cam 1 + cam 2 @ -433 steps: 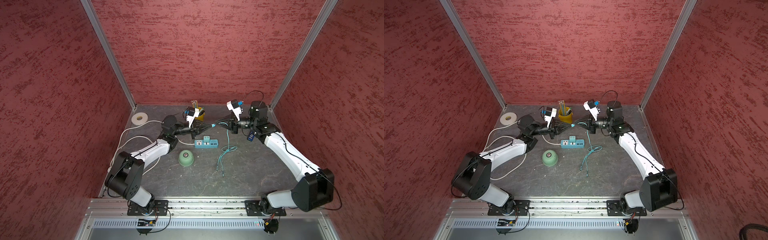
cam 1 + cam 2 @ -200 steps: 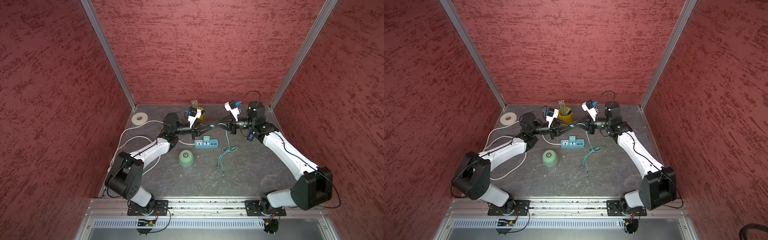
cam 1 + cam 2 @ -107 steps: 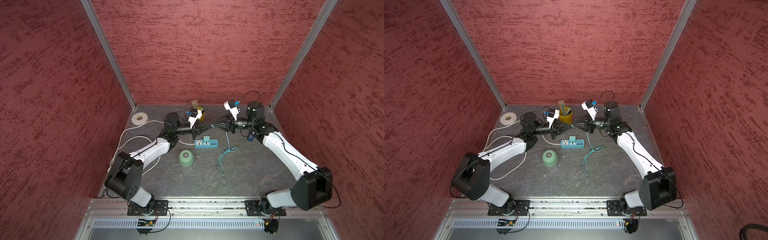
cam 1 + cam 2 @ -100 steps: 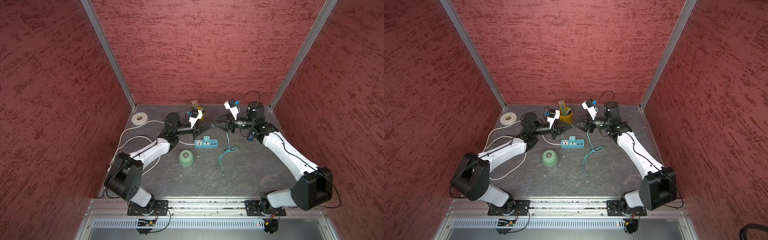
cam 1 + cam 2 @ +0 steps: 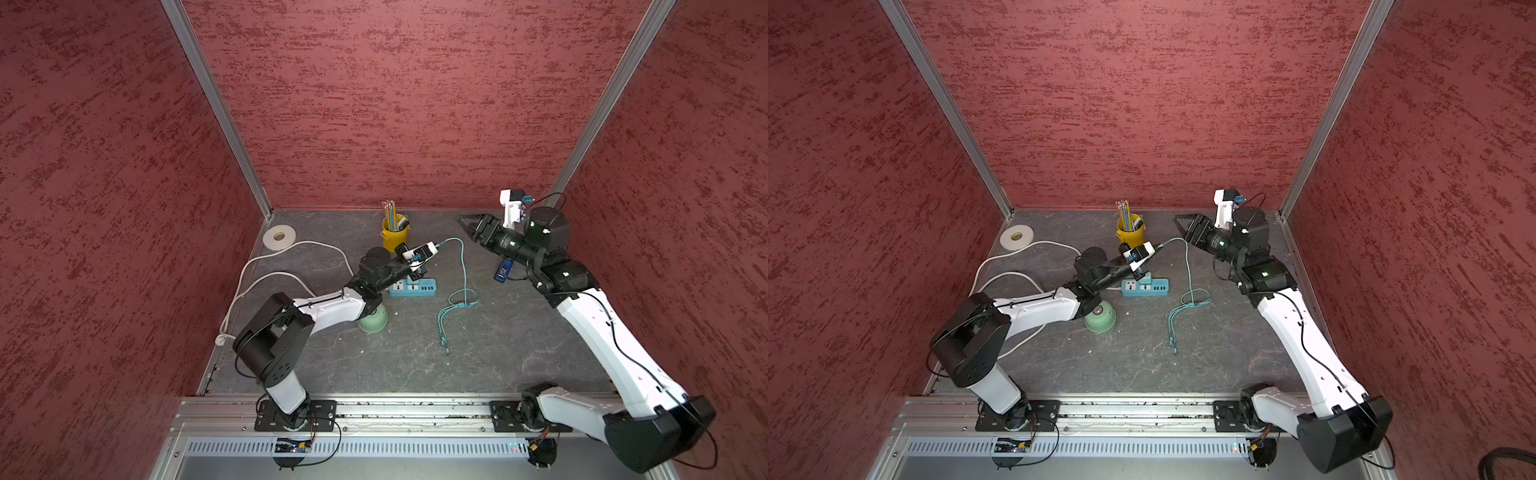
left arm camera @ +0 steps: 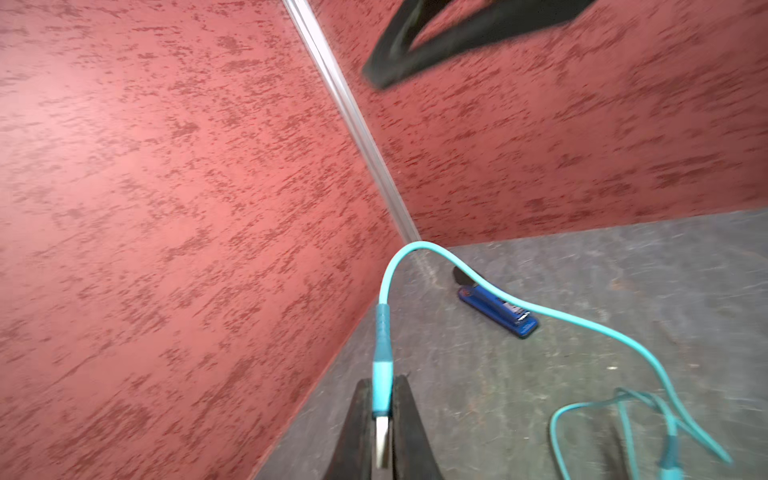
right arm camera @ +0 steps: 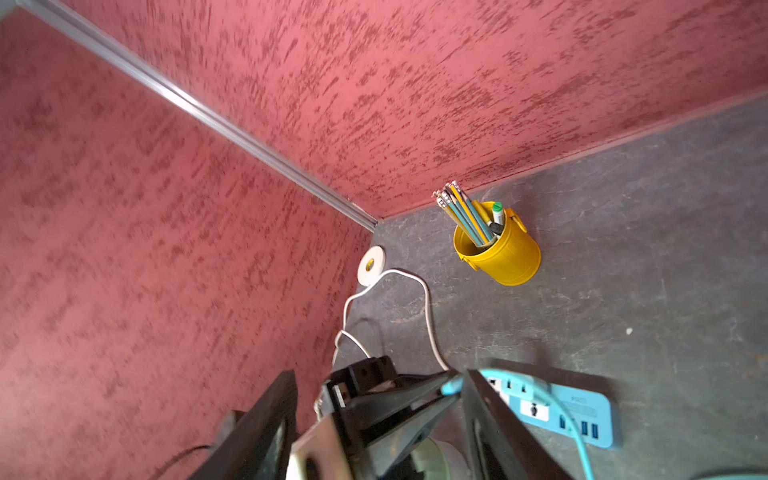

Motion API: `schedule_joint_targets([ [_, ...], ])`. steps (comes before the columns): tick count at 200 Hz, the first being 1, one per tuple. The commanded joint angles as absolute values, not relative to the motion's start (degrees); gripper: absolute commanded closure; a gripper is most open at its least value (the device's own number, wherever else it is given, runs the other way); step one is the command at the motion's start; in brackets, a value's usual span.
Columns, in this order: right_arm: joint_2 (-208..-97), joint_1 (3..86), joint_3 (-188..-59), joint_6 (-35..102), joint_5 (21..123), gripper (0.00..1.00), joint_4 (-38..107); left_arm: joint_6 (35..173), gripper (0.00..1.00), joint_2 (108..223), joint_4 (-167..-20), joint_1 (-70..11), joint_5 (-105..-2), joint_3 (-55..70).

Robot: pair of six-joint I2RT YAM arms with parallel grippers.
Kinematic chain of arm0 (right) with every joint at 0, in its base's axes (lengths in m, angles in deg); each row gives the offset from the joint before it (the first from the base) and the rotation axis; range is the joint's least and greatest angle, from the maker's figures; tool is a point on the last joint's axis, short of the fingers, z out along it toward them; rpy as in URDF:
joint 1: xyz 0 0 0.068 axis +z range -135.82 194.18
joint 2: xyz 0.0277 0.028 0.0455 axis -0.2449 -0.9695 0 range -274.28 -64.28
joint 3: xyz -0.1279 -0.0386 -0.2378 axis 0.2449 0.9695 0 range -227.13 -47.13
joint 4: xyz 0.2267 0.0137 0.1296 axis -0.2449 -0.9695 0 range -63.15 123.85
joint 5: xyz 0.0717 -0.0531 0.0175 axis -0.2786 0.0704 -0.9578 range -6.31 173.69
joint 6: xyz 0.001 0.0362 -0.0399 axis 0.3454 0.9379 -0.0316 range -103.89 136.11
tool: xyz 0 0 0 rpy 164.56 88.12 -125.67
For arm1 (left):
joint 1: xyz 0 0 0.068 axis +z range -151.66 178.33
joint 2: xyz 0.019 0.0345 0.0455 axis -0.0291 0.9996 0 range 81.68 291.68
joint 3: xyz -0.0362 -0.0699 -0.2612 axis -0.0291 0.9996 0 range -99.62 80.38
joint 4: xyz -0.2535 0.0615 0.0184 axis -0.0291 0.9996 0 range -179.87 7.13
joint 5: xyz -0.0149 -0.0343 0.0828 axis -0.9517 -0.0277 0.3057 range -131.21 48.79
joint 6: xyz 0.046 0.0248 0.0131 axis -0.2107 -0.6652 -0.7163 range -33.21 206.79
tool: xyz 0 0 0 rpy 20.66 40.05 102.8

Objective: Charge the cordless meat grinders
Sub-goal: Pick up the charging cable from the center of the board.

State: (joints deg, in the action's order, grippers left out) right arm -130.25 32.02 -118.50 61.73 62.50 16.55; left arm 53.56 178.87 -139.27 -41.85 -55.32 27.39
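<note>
The left gripper has its jaws closed on the silver USB plug of a teal charging cable, with the plug's bare metal end lying between the two black fingers and the teal sleeve sticking out past their tips. It is raised above the back of the desk. From there the cable arches up, drops to the desk and ends in a loose loop with several thin connector tails lying free. The right gripper is well apart from the cable, near the back wall, with its jaws spread wide and nothing between them. The mint-green meat grinder sits dome up on the desk just in front of the blue power strip, its small round button showing beside the left arm's forearm, which covers part of it in both top views. No cable touches it. A small teal cube adapter sits on the strip, and a white cord snakes away from it past a roll of white tape. The strip carries faint pale lettering above its USB ports, too blurred to read. A yellow pencil cup stands near the back wall and a blue stapler lies by the right arm; no label can be read on either.
</note>
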Motion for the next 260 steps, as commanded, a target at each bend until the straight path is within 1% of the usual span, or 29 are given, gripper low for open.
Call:
schedule_joint_targets([
  [1, -130.6, 32.0, -116.5, 73.3, 64.8, 0.38, 14.4, 47.2, 1.00, 180.7, -149.9, -43.4, -48.7, 28.2],
  [19, -131.4, 32.3, -115.0, 77.9, 61.2, 0.39, 16.2, 44.0, 1.00, 182.4, -153.1, -44.6, -47.3, 28.3],
  [51, -132.8, 32.5, -114.4, 81.8, 60.0, 0.41, 17.3, 39.5, 1.00, 183.3, -154.7, -45.9, -46.7, 28.3],
  [75, -134.6, 32.5, -114.0, 83.9, 59.3, 0.49, 17.2, 37.0, 1.00, 183.3, -154.5, -46.5, -46.4, 28.3],
  [127, -137.0, 32.6, -114.0, 86.2, 57.1, 0.62, 20.6, 32.4, 1.00, 183.1, -152.9, -47.5, -44.5, 27.9],
  [140, -137.3, 32.6, -114.0, 85.8, 57.2, 0.64, 20.1, 32.3, 1.00, 183.3, -153.0, -47.5, -43.7, 27.7],
  [160, -137.8, 32.6, -113.2, 85.5, 57.6, 0.65, 19.6, 32.2, 1.00, 183.6, -153.1, -47.5, -42.7, 27.3],
  [195, -139.1, 32.7, -112.4, 85.5, 57.3, 0.71, 20.4, 31.6, 1.00, 183.6, -152.6, -47.8, -42.9, 27.3],
  [226, -139.8, 32.7, -112.5, 85.3, 57.3, 0.78, 20.7, 30.4, 1.00, 183.6, -151.9, -47.9, -43.0, 27.5],
  [260, -140.0, 32.7, -112.3, 85.0, 57.5, 0.94, 20.7, 29.8, 1.00, 183.6, -151.8, -48.2, -42.8, 27.6],
])
